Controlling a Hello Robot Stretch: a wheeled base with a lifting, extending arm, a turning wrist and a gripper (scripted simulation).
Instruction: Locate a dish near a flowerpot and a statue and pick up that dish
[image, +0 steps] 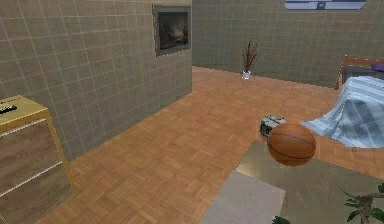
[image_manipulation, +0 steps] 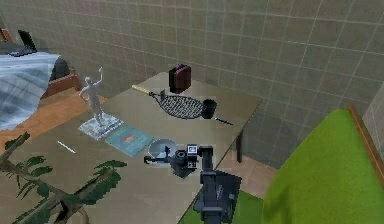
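Dish (image_manipulation: 157, 149): small pale blob on table (image_manipulation: 236, 104), at gripper (image_manipulation: 169, 160), partly hidden by it | statue (image_manipulation: 97, 100) near; leafy plant (image_manipulation: 50, 185) cut off by bottom edge | you cannot tell the fingers' state, nor whether they hold anything.

floor (image: 170, 130) warm wood parquet, slight sheen | walls (image: 90, 60) matt grey tile | statue (image_manipulation: 97, 100) pale, smooth, stone-like, upper left | bedspread (image: 350, 110) striped cloth, right | tabletop (image_manipulation: 240, 105) plain matt
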